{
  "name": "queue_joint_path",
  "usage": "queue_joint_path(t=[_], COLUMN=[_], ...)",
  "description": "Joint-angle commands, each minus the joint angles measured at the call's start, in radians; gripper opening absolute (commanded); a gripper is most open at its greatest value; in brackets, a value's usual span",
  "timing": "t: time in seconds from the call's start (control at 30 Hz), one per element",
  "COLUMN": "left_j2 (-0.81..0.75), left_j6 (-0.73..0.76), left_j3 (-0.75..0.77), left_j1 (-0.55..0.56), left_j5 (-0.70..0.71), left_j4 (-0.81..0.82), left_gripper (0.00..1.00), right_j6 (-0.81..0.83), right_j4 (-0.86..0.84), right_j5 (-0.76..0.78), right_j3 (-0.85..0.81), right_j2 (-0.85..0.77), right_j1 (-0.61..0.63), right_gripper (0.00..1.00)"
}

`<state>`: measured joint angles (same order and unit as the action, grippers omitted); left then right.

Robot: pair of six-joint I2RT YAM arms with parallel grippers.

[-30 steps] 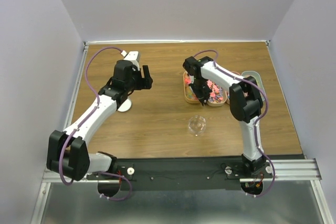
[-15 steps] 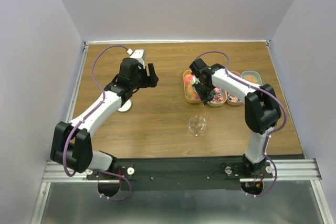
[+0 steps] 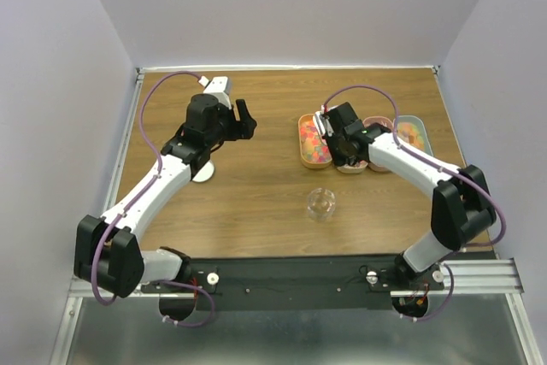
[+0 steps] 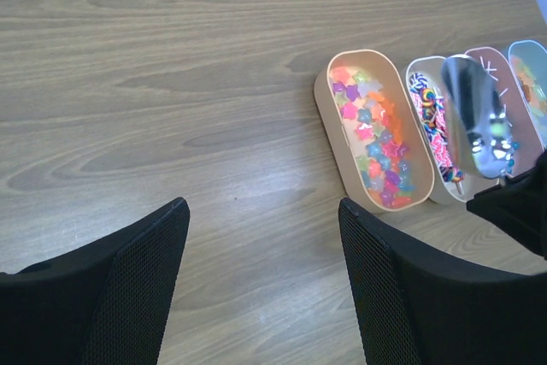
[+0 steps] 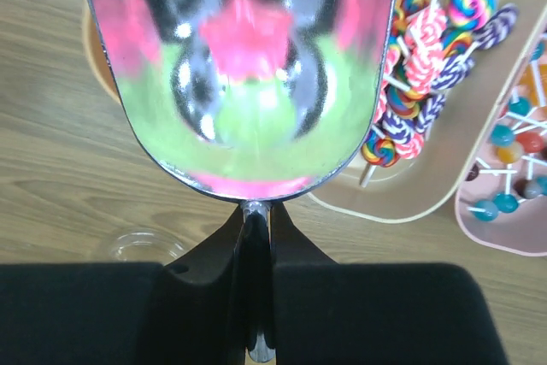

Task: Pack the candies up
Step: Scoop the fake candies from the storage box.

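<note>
The candies (image 4: 376,130), tiny multicoloured star-like sweets, fill the leftmost tan tray (image 3: 312,144). My right gripper (image 5: 256,220) is shut on the thin handle of a metal scoop (image 5: 248,66). A pink and a green candy (image 5: 244,40) lie in the scoop's bowl, mirrored on its walls. The scoop (image 4: 479,117) hovers over the lollipop tray (image 4: 432,126), beside the candy tray. My right gripper (image 3: 335,136) stands over those trays in the top view. My left gripper (image 3: 244,120) is open above bare wood left of the trays, with nothing between its black mesh fingers (image 4: 128,279).
A clear round cup (image 3: 320,204) stands on the wood nearer the arms, and its rim (image 5: 137,245) shows under the right wrist. Two more trays, pink (image 3: 376,126) and pale green (image 3: 412,134), lie right of the lollipop tray. A white disc (image 3: 203,173) lies under the left arm.
The right arm has swung its elbow out to the right and the scoop has shifted slightly right over the trays. The left gripper has barely moved and stays open.
</note>
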<state>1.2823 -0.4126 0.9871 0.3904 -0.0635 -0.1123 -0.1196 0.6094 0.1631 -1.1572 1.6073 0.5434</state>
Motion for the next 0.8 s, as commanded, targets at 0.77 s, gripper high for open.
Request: queue_joint_path(t=[0.77], left_j2=[-0.043], left_j6=[0.074], left_j3=[-0.016], left_j1=[0.019], left_j5=[-0.013], left_j4=[-0.01], left_gripper=[0.78], right_j6=[-0.13], right_j4=[0.369], right_j5=[-0.237], right_j3=[-0.006], right_j2=[-0.323], right_j1=[0.016], right_gripper=[0.01])
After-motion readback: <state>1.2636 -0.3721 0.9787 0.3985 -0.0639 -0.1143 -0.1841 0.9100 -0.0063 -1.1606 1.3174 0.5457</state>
